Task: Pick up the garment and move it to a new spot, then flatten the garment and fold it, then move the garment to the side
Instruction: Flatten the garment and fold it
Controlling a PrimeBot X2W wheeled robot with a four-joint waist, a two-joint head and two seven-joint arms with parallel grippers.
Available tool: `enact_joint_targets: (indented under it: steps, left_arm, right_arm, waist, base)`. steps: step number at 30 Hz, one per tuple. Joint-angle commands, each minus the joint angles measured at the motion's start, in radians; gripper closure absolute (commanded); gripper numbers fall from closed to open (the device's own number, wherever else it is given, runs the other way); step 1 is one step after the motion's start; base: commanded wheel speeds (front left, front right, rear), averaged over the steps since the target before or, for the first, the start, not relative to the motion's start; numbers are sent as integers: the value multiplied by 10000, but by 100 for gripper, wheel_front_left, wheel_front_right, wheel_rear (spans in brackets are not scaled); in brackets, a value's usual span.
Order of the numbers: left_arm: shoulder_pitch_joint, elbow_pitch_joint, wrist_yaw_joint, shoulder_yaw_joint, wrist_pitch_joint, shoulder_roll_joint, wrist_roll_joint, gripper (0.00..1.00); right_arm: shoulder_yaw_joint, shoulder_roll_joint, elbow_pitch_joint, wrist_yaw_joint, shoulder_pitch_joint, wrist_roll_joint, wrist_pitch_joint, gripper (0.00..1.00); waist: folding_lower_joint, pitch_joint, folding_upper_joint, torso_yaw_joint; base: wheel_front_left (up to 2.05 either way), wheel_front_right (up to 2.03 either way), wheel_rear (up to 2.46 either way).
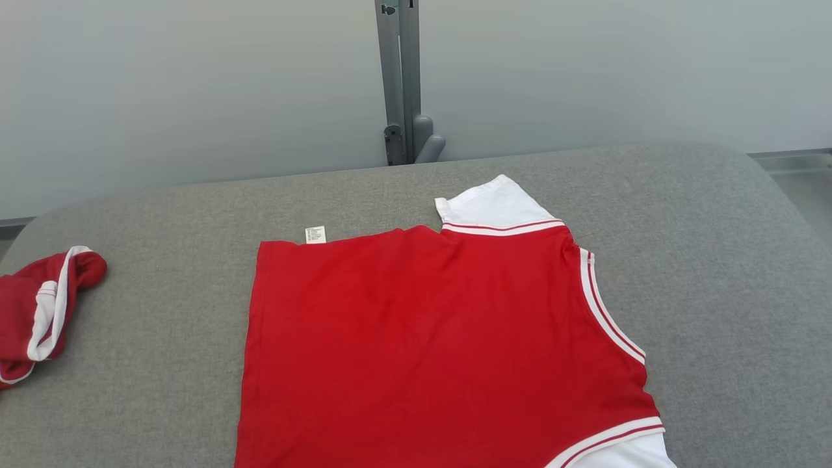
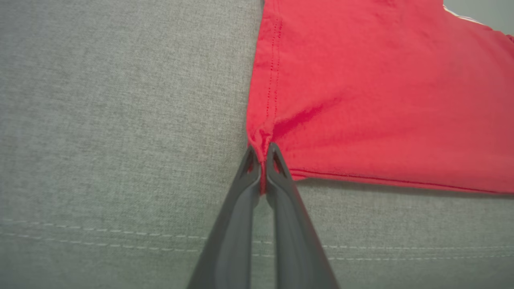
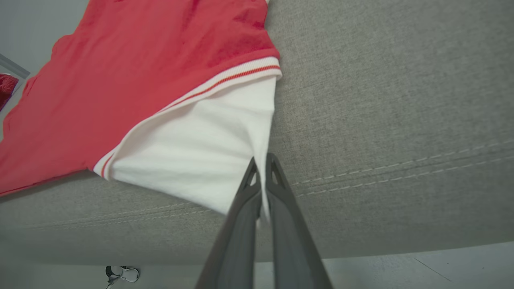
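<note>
Red knit garment (image 1: 422,338) looks light, soft and limp; corners seem the best holds. Left gripper (image 2: 262,147) pinches its hem corner (image 2: 261,136), right gripper (image 3: 261,158) its white sleeve (image 3: 200,160).

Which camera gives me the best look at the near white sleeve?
Right wrist view: the near white sleeve lies spread across its middle, edge pinched in the shut right tool. The head view catches just its tip at the bottom edge; the left wrist view looks at the garment's red hem corner instead.
</note>
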State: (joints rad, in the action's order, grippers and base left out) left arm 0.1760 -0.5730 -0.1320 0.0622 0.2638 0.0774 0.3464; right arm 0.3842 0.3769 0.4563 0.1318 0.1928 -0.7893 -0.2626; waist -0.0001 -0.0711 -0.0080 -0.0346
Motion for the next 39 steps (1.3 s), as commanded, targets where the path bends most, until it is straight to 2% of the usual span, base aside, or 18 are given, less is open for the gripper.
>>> enact_joint_targets:
  steps: [1, 5, 12, 16, 30, 39]
  left_arm:
    - [179, 19, 26, -80, 6, 44, -179, 100]
    - [23, 367, 26, -59, 6, 28, -293, 100]
    - [-722, 2107, 24, 77, 6, 11, -623, 100]
    - [-1143, 2320, 24, 184, 6, -2, -655, 100]
    - [-3047, 1089, 24, 435, 6, 95, -969, 100]
    - [-3992, 647, 24, 741, 6, 163, -1044, 100]
  right_arm:
    - [-49, 87, -87, -21, 232, -42, -32, 100]
    - [-254, 90, -536, -19, 198, 37, -34, 100]
    - [-901, -42, -1888, -18, -605, 312, -32, 100]
    - [-972, -65, -2057, -18, -1183, 374, -32, 100]
    - [-941, -640, -271, -16, -4052, 1224, -32, 100]
    - [-1244, -728, 373, -16, -5100, 1575, -33, 100]
  waist:
    - [1, -96, 80, 142]
    - [1, -56, 80, 197]
    - [1, 276, 80, 308]
    - [1, 450, 80, 364]
    - [1, 1425, 80, 589]
    - [1, 2217, 80, 821]
  base:
    - [0, 0, 0]
    - [0, 0, 0]
    - [0, 0, 0]
    - [0, 0, 0]
    - [0, 0, 0]
    - [0, 0, 0]
